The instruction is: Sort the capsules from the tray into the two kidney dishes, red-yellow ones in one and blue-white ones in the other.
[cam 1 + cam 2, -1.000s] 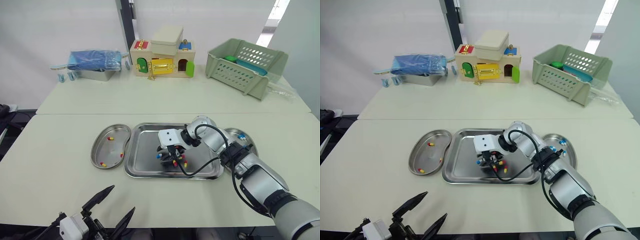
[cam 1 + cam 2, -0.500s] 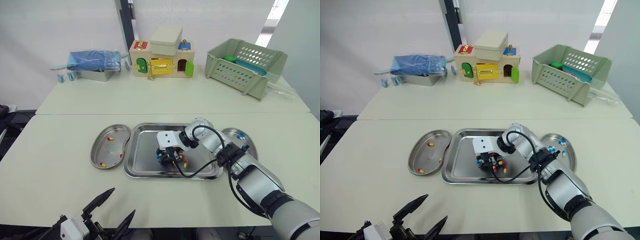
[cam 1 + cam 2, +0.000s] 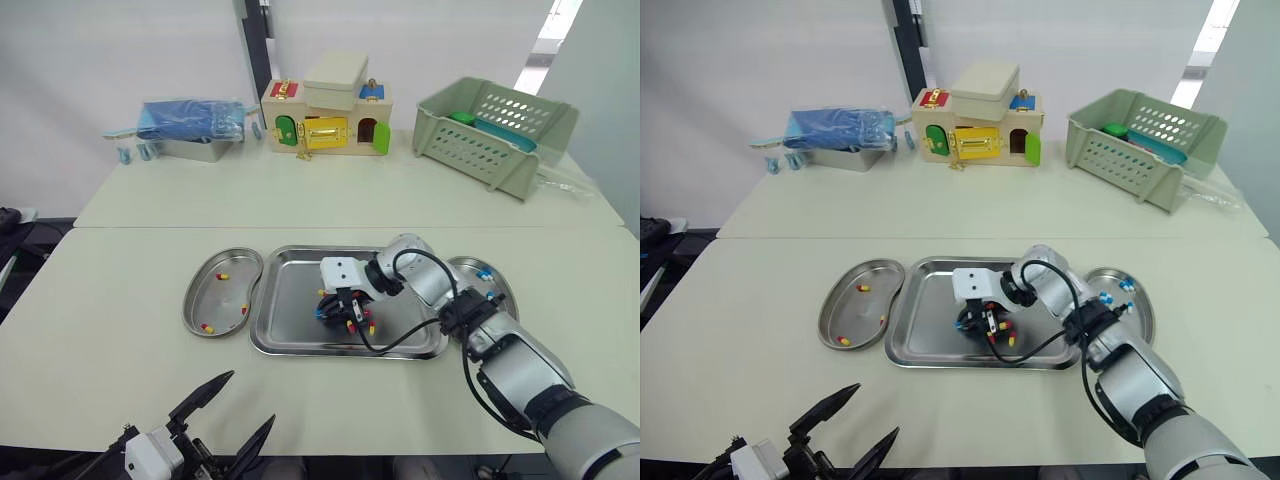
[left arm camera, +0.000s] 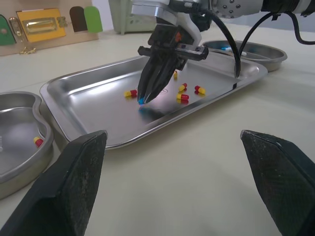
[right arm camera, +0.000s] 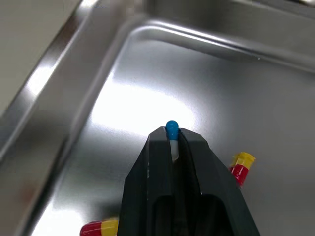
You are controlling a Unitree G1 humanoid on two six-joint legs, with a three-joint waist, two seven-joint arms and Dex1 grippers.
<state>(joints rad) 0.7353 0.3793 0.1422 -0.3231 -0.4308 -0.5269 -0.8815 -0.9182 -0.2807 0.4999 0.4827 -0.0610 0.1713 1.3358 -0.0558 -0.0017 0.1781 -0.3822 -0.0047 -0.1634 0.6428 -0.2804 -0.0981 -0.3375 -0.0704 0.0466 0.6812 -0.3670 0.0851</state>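
Okay, little movement since a second ago, but the right gripper (image 5: 171, 136) has its jaws closed on a blue-white capsule (image 5: 172, 129) just above the tray (image 3: 290, 262) floor. Pick made, I'd say, with the right dish (image 3: 1143, 310) next. Left gripper (image 3: 249, 397) hangs open near the desk (image 3: 120, 330) edge.

Tray (image 3: 300, 349), frame centre: left third bare, open from above. Rest taken by right gripper (image 4: 142, 98), pinching a blue-white capsule (image 5: 172, 130), with its cable (image 3: 395, 338) looping along the lower rim and red-yellow capsules (image 4: 182, 97) close beside. Left kidney dish (image 3: 186, 305): unobstructed. Right kidney dish (image 3: 500, 283): arm overlaps its lower-left edge.
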